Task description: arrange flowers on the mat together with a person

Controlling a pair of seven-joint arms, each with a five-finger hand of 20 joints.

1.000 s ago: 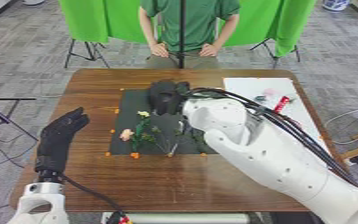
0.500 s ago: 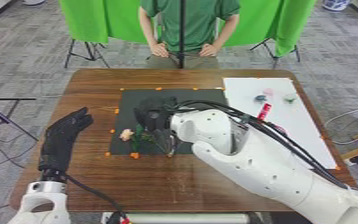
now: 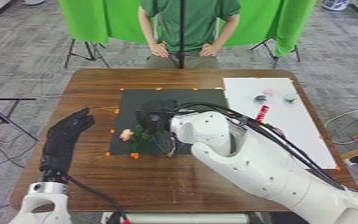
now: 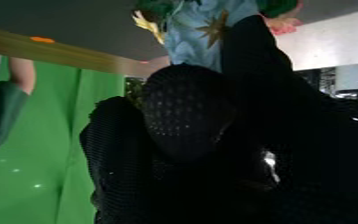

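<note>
Over the dark mat (image 3: 193, 96), my right hand (image 3: 156, 114) is held low, covering part of the flowers. A pink flower (image 3: 127, 134) and green leaves (image 3: 143, 139) show on the mat's left part. In the right wrist view, my right hand (image 4: 189, 112) has its thumb and fingers closed around a light blue flower (image 4: 191, 40) with a brown star-shaped centre. Beside it are a yellow petal (image 4: 147, 26) and a pink flower (image 4: 285, 24). My left hand (image 3: 67, 132) is held up left of the mat, fingers straight.
At the right lies a white sheet (image 3: 293, 122) with a blue flower (image 3: 261, 98), a pale green-white flower (image 3: 290, 98), a faint pink one (image 3: 268, 92) and a red item (image 3: 262, 113). Orange marks line the mat. The right arm crosses the table's right front.
My right hand has come from the mat's far edge nearer and to the left, then shifted only slightly, covering the pale flower that showed earlier. The left hand has hardly moved.
</note>
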